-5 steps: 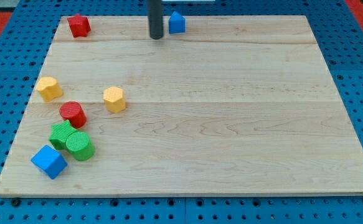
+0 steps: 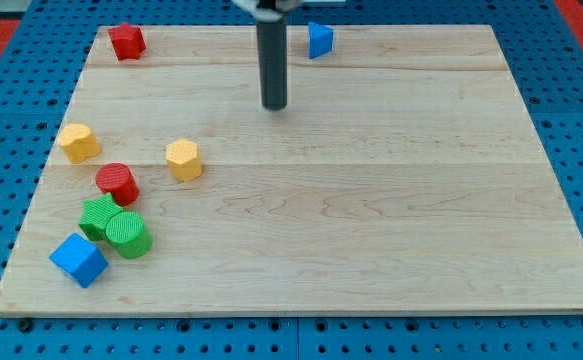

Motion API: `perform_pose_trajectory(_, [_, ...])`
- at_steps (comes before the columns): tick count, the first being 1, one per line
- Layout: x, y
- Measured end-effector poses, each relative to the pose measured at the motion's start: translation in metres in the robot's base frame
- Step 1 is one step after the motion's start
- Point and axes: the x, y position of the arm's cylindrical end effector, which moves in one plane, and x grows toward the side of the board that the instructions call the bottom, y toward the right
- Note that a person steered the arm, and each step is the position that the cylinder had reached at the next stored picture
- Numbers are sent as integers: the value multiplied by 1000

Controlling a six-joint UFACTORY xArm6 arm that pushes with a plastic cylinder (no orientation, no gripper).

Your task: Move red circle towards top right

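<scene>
The red circle (image 2: 118,184) lies at the view's left, just above the green blocks. My tip (image 2: 274,105) stands on the board in the upper middle, far to the right of and above the red circle, touching no block. A blue block (image 2: 319,39) sits near the top edge, up and right of my tip.
A red block (image 2: 126,41) sits at the top left corner. Two yellow blocks (image 2: 78,142) (image 2: 183,159) flank the red circle from above. A green block (image 2: 100,216), a green circle (image 2: 128,234) and a blue cube (image 2: 78,259) cluster at lower left. The wooden board (image 2: 371,200) lies on a blue pegboard.
My tip has moved down and slightly right, away from the top edge. The blue block near the top has shifted to the right and turned.
</scene>
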Motion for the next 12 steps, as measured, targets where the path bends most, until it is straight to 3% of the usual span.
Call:
perform_pose_trajectory(3, [38,-9])
perform_pose_trajectory(5, [-13,-144])
perform_pose_trajectory(8, [69,-206])
perform_pose_trajectory(9, [88,-219])
perform_pose_trajectory(10, [89,-146])
perform_pose_trajectory(11, [96,-121])
perform_pose_trajectory(12, [107,-168])
